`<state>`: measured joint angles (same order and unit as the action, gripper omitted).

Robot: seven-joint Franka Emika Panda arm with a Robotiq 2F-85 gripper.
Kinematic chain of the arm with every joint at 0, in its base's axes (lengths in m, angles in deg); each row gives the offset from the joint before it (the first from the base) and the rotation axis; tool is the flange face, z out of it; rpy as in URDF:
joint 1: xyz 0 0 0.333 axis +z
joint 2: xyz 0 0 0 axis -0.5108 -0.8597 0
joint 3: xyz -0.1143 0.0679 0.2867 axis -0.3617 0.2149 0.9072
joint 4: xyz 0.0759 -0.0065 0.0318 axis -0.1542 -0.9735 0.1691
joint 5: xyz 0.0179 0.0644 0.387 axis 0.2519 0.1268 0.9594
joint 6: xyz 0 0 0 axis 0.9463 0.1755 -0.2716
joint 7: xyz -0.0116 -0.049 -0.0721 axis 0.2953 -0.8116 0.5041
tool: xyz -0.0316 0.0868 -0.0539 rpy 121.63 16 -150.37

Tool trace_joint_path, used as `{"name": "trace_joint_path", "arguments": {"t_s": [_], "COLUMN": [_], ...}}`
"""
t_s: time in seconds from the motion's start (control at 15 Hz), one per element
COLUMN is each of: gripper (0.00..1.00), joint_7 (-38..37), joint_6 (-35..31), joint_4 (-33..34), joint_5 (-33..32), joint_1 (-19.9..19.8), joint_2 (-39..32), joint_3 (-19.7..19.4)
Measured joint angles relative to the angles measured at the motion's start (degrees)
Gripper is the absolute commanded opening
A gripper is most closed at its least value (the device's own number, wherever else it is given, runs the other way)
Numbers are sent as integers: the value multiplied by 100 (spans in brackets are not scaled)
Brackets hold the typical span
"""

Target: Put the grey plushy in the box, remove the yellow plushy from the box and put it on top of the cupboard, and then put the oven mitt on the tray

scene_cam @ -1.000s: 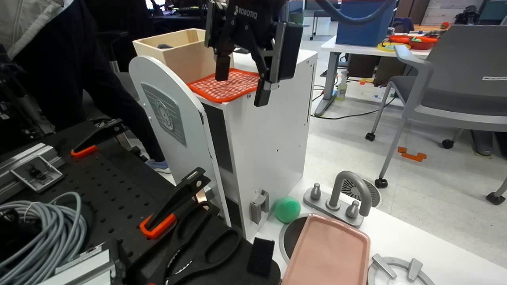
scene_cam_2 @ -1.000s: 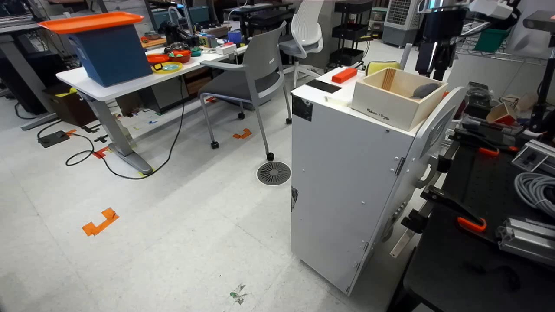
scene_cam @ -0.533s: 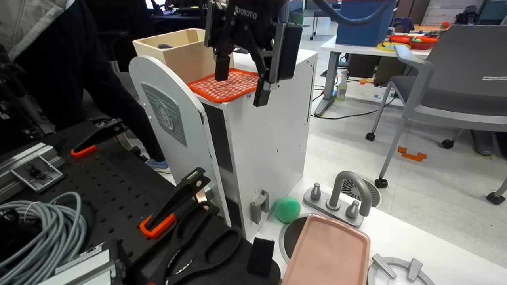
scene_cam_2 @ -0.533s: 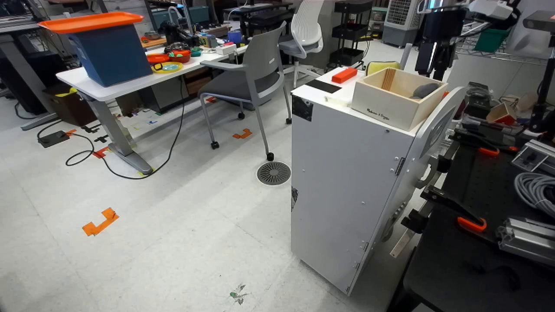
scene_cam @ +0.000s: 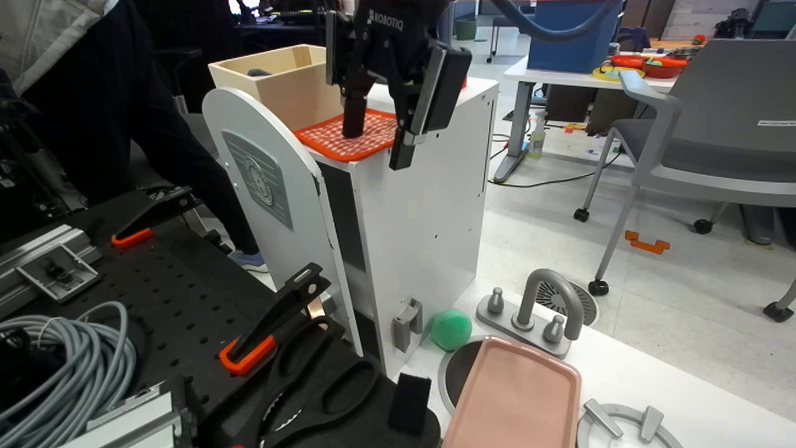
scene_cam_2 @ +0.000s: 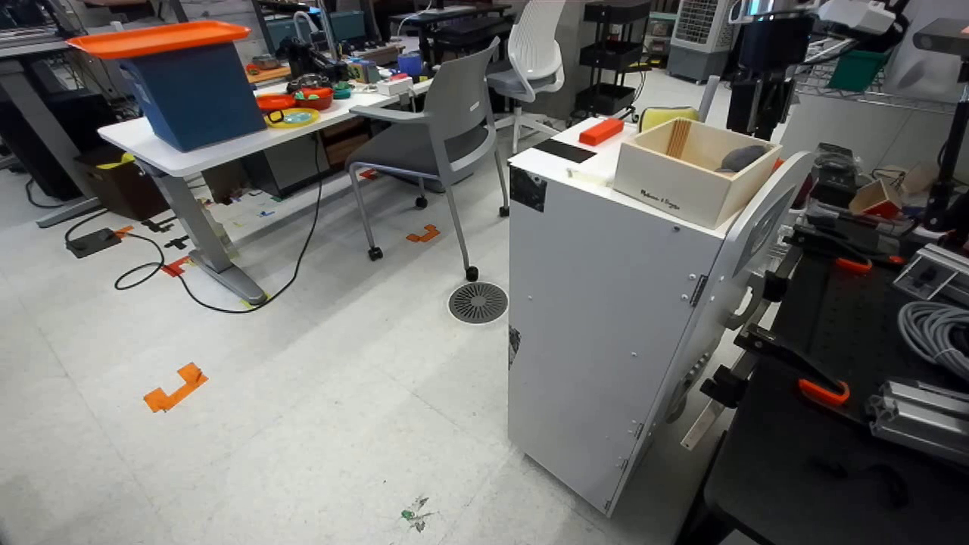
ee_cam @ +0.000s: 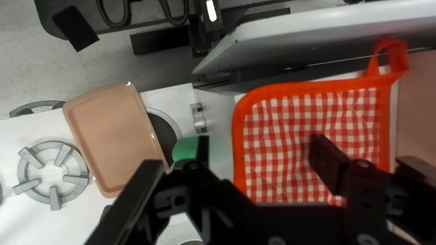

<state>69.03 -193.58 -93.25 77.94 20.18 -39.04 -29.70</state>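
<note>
Wrist view: oven mitt (ee_cam: 289, 136) flat, red-and-white checked, orange-red border, loop at one corner; pincer (ee_cam: 261, 147) spread.

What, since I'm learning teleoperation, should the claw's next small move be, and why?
Probably close the claw gently: in the wrist view, its open jaws appear to straddle the edge of the mitt, which lies on the cupboard, not yet on the tray.
</note>
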Motion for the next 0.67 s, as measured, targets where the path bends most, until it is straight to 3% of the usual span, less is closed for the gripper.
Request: {"name": "trace_joint_path", "arguments": {"t_s": [0.4,0.67], "gripper": [0,5], "joint_7": [0,95], "joint_6": [0,-3], "joint_4": [65,75], "joint_5": [35,36], "joint_1": [-2,-37], "joint_2": [4,5], "joint_3": [-2,-20]}}
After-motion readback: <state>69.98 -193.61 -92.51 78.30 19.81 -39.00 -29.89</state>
